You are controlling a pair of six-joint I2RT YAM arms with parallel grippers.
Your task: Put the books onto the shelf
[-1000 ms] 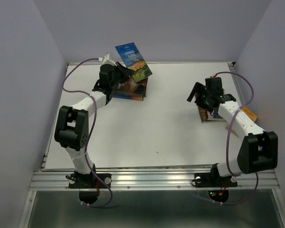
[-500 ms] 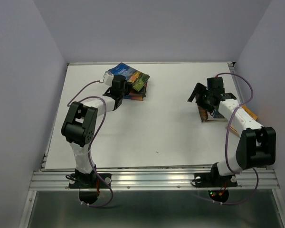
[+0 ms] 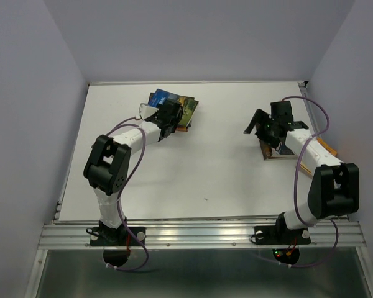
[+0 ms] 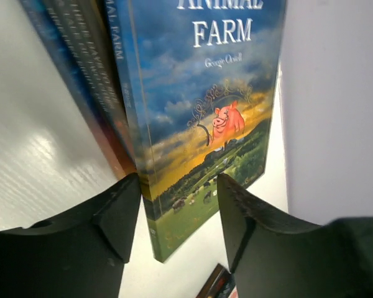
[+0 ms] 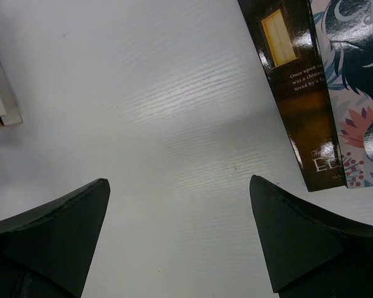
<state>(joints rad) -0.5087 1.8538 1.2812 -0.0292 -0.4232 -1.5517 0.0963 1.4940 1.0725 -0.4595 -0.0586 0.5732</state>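
**Left jaws half apart around Animal Farm, right jaws wide over bare table**

Over at the left gripper [image 4: 179, 183], the 2 fingers are about half apart and clamp nothing. The Animal Farm paperback [image 4: 199, 93] sits in the gap, its near corner reaching in between the fingers. White table [image 4: 37, 161] shows between that corner and each finger, and the gap is far wider than the book's spine. Just outside the left-hand finger in the wrist view, the rest of the stack [image 4: 81, 68] lies against the paperback's spine side, dark spines packed together.

Across to the right gripper [image 5: 179, 181]: jaws spread fully, holding nothing, only table between them. Beyond the fingertips and outside the right-hand finger lie 2 more books. One is a brown book [image 5: 295, 93], and a floral-covered book [image 5: 354, 81] meets its outer edge; whether it overlaps or only touches, I cannot tell.
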